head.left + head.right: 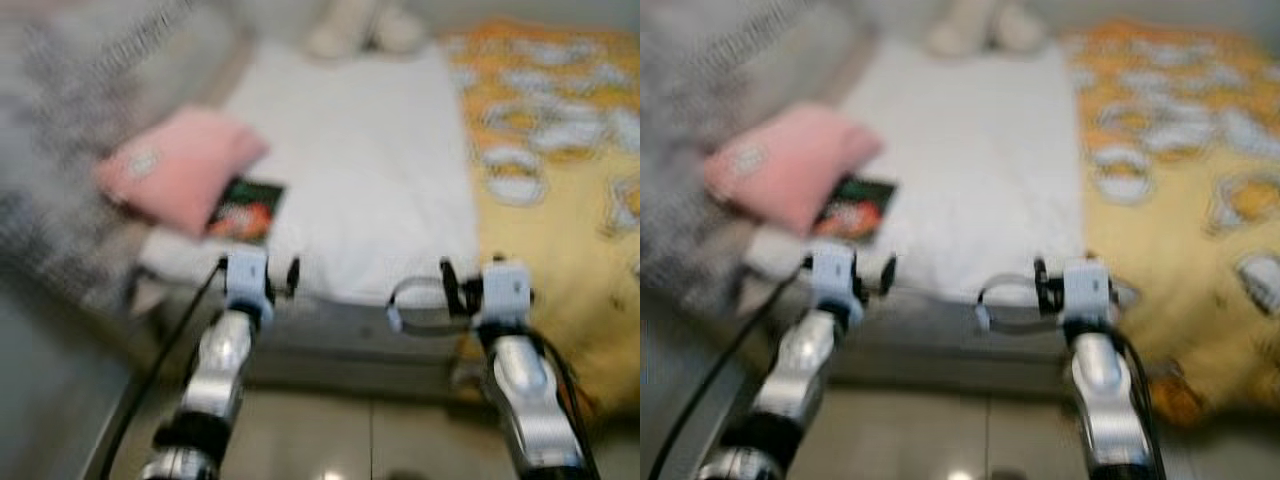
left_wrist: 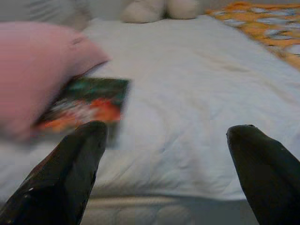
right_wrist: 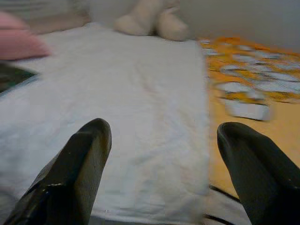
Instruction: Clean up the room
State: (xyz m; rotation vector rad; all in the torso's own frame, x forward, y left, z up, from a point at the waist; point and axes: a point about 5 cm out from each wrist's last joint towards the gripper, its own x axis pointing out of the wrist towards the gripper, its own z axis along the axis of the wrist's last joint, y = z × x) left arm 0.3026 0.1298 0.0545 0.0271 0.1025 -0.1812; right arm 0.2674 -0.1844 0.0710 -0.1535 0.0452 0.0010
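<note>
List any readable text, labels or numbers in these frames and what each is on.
None can be read.
Dark green and orange flat packet or booklet on the white bedsheet: has print, too blurred to read.
Pink pillow: small pale patch, maybe a label, unreadable.
Yellow patterned blanket: white and orange shapes, no legible words.
Left gripper and right gripper: open, no markings seen.

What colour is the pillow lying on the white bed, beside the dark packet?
Pink; the pillow shows best in the left eye view.
</note>
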